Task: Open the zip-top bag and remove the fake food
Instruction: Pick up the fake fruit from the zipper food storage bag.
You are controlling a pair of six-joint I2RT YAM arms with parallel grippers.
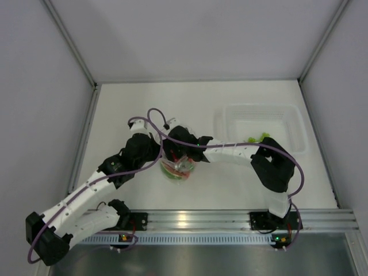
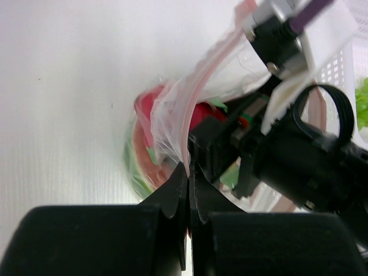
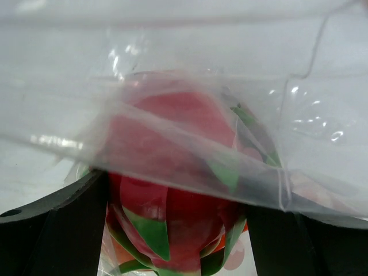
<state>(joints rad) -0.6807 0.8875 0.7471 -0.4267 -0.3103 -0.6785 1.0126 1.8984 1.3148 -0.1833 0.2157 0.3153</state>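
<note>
We see the left gripper [image 2: 187,168] clenched tight on the rim of the zip-top bag [image 2: 172,115], its two black fingertips pinching the plastic where the pinkish zip strip [image 2: 192,95] runs up from them. The right gripper [image 3: 175,227] is inside the bag's mouth with its jaws spread wide on either side of the magenta dragon fruit [image 3: 172,195]; the fingers [image 3: 54,230] stand right at the fruit's flanks, but we cannot tell whether they press on it, since a fold of clear film lies across the wrist view. The bag sits on the white table [image 1: 144,103] between the two arms, near the middle front. It holds the dragon fruit with its green tips and, beneath it, a red-orange melon slice [image 2: 140,167] with a green rim. To the right of the bag, well apart, stands a white plastic basket [image 1: 290,123], and we see green leafy pieces [image 1: 259,137] at its near edge. The right arm's wrist and its purple cable [image 1: 150,118] hide most of the bag from above.
</note>
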